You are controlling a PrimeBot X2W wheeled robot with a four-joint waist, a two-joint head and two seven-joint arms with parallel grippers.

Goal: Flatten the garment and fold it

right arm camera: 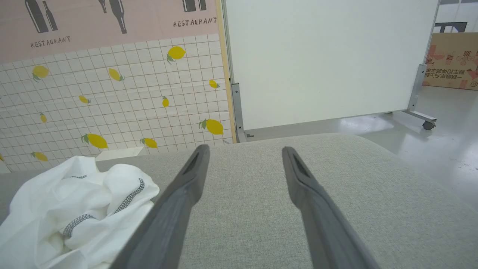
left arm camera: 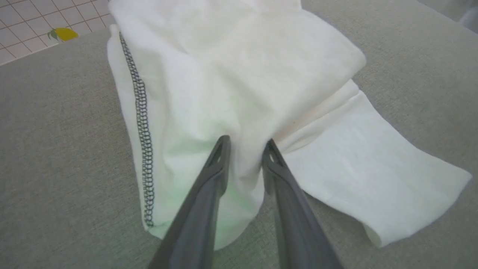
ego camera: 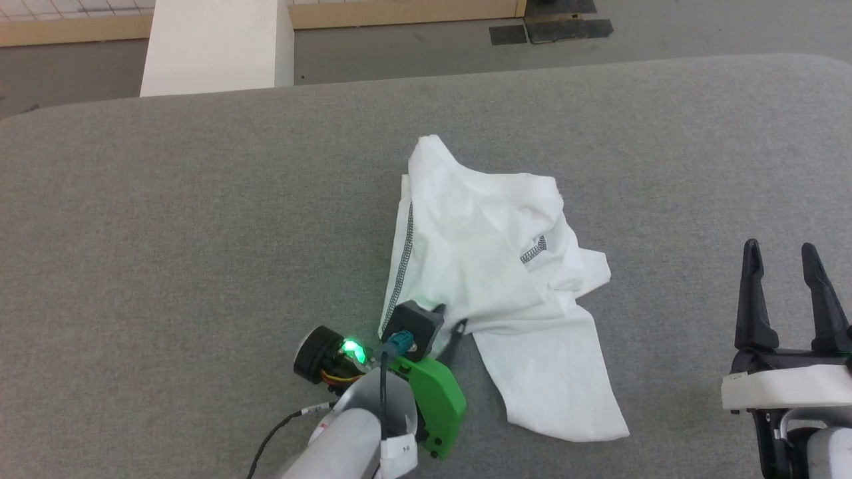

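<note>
The grey surface (ego camera: 166, 233) carries the garment (ego camera: 486, 246) just past the centre of the head view toward 3 o'clock. It lies as a crumpled heap with its layers bunched over one another. One flat strip, probably a sleeve (ego camera: 559, 386), runs out toward 5 o'clock, and a dark zigzag seam (ego camera: 401, 266) runs down the heap's 9 o'clock edge. Flattening has barely begun, going by how the garment lies: nothing is spread out, no body panel lies smooth, and all the folding is left to do. The left gripper (ego camera: 450, 318) is on the garment's 7 o'clock hem. Its fingers stand narrow on either side of a raised ridge of cloth, but I cannot tell whether that ridge is pinched firmly. The right gripper (ego camera: 780, 246) stands wide and empty at 4 o'clock in the head view, above bare surface and well apart from the garment.
</note>
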